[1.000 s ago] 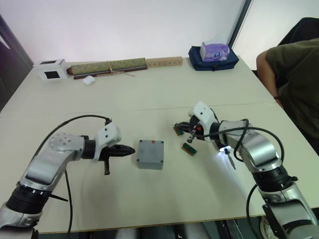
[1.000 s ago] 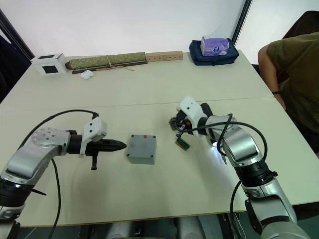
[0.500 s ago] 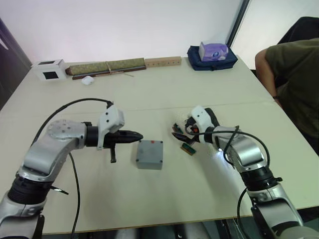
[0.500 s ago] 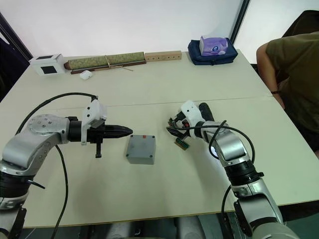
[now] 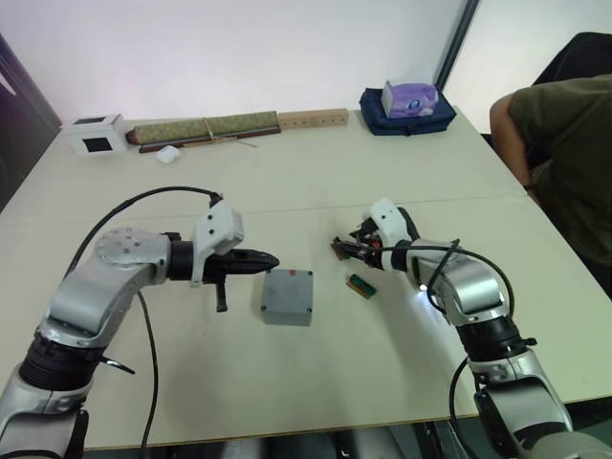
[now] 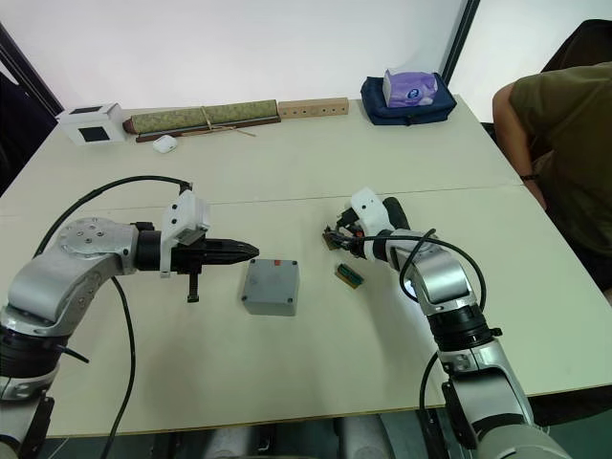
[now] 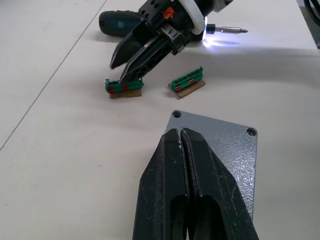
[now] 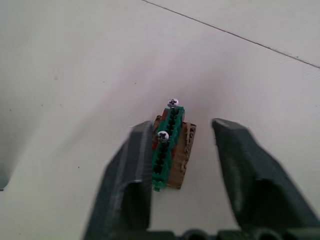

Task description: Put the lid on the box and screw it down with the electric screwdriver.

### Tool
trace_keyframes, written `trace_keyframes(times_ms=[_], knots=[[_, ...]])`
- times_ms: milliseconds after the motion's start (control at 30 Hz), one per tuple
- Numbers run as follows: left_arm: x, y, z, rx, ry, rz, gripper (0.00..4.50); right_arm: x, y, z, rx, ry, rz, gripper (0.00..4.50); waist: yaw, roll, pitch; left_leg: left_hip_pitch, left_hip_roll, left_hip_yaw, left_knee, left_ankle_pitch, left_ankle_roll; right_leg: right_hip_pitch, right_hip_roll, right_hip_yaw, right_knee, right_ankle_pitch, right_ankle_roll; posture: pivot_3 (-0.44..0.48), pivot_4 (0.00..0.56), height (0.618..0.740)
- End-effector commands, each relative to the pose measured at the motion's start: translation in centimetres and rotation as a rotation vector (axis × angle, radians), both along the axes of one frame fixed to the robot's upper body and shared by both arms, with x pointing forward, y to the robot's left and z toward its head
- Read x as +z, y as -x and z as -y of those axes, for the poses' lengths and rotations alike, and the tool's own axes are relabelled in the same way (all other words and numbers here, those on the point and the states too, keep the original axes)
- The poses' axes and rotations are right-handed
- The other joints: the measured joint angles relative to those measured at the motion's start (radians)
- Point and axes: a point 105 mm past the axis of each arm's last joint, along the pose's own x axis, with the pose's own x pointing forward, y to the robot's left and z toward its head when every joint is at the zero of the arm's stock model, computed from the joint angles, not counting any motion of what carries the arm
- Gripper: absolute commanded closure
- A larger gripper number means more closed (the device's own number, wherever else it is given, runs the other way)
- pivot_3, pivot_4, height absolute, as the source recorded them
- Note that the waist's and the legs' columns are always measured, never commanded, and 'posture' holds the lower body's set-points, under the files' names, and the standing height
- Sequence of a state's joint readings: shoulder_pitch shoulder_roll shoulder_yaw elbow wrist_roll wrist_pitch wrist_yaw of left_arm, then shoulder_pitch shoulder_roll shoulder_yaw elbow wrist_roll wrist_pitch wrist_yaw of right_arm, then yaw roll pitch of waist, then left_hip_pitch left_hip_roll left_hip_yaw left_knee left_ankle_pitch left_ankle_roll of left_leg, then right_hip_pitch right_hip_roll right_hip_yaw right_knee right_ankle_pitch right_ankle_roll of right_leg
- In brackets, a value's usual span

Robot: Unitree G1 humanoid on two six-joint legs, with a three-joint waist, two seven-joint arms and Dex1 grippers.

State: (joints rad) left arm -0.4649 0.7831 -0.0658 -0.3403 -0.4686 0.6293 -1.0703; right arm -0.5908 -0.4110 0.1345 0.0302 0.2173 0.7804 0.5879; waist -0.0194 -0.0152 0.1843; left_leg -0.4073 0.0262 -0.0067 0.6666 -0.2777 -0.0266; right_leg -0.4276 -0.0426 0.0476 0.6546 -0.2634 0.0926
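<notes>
The grey lid (image 5: 289,287) with its small red mark lies on top of the box (image 5: 287,315) at mid table; empty screw holes show at the lid's (image 7: 220,150) corners. My left gripper (image 5: 273,261) is shut with nothing in it, its tip (image 7: 180,134) just over the lid's left edge. My right gripper (image 8: 177,135) is open and straddles a green strip of screws (image 8: 167,145); one finger touches the strip. The electric screwdriver (image 7: 122,20) lies on the table behind that gripper, light on, bit (image 7: 230,31) pointing toward the near edge.
A second green screw strip (image 5: 361,285) lies right of the box. Along the far edge stand a white carton (image 5: 96,132), a long roll (image 5: 206,127), a wooden block (image 5: 314,119) and a blue bag (image 5: 409,103). A seated person (image 5: 564,143) is at the right.
My left gripper, still shut, has swung up and rightward to the lid's left edge. My right gripper has come down with its fingers around the green screw strip.
</notes>
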Motion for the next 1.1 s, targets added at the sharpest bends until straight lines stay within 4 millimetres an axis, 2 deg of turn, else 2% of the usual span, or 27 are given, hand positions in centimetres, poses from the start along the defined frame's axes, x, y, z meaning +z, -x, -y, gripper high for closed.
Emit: trace_keyframes(times_ms=[33,300,500,600,700,800,967,1100], knots=[[0.5,0.4,0.5,-0.025,0.004,0.024,4.50,1.6,-0.1,-0.2,0.013,-0.018,0.038,4.45,0.000,0.000,0.000,0.000,0.000,0.000,0.000,0.000,0.000,0.000,0.000,0.000,0.000,0.000,0.000,0.000,0.150,0.740],[0.6,0.0,0.5,-0.020,0.006,0.027,4.50,1.2,0.1,-0.4,0.016,-0.006,0.017,4.45,0.000,0.000,0.000,0.000,0.000,0.000,0.000,0.000,0.000,0.000,0.000,0.000,0.000,0.000,0.000,0.000,0.150,0.740],[0.4,-0.1,0.5,-0.015,0.003,0.022,4.50,3.6,0.2,-0.3,0.026,-0.037,0.071,4.45,0.000,0.000,0.000,0.000,0.000,0.000,0.000,0.000,0.000,0.000,0.000,0.000,0.000,0.000,0.000,0.000,0.150,0.740],[0.3,0.0,0.4,-0.013,0.000,0.016,4.50,5.7,0.7,-0.7,0.056,-0.053,0.121,4.45,0.000,0.000,0.000,0.000,0.000,0.000,0.000,0.000,0.000,0.000,0.000,0.000,0.000,0.000,0.000,0.000,0.150,0.740],[0.2,0.1,0.2,-0.010,-0.003,0.010,4.50,7.2,2.2,-1.8,0.145,-0.077,0.128,4.45,0.000,0.000,0.000,0.000,0.000,0.000,0.000,0.000,0.000,0.000,0.000,0.000,0.000,0.000,0.000,0.000,0.150,0.740],[0.0,0.1,0.0,-0.005,-0.009,0.006,4.50,7.6,4.2,-3.1,0.253,-0.062,0.108,4.45,0.001,0.000,0.000,0.000,0.000,-0.001,0.000,0.000,0.000,0.000,0.000,0.000,0.000,0.000,0.000,0.000,0.150,0.740],[0.0,0.1,0.0,-0.001,-0.008,0.006,4.50,7.3,6.7,-4.9,0.374,-0.059,0.054,4.45,0.001,0.000,0.000,0.000,0.000,0.000,0.000,0.000,0.000,0.000,0.000,0.000,0.000,0.000,0.000,0.000,0.150,0.740],[0.0,0.2,-0.1,0.002,-0.008,0.007,4.50,5.9,7.9,-5.8,0.423,-0.026,0.011,4.45,0.001,0.000,0.000,0.000,0.000,-0.001,0.000,0.000,0.000,0.000,0.000,0.000,0.000,0.000,0.000,0.000,0.150,0.740]])
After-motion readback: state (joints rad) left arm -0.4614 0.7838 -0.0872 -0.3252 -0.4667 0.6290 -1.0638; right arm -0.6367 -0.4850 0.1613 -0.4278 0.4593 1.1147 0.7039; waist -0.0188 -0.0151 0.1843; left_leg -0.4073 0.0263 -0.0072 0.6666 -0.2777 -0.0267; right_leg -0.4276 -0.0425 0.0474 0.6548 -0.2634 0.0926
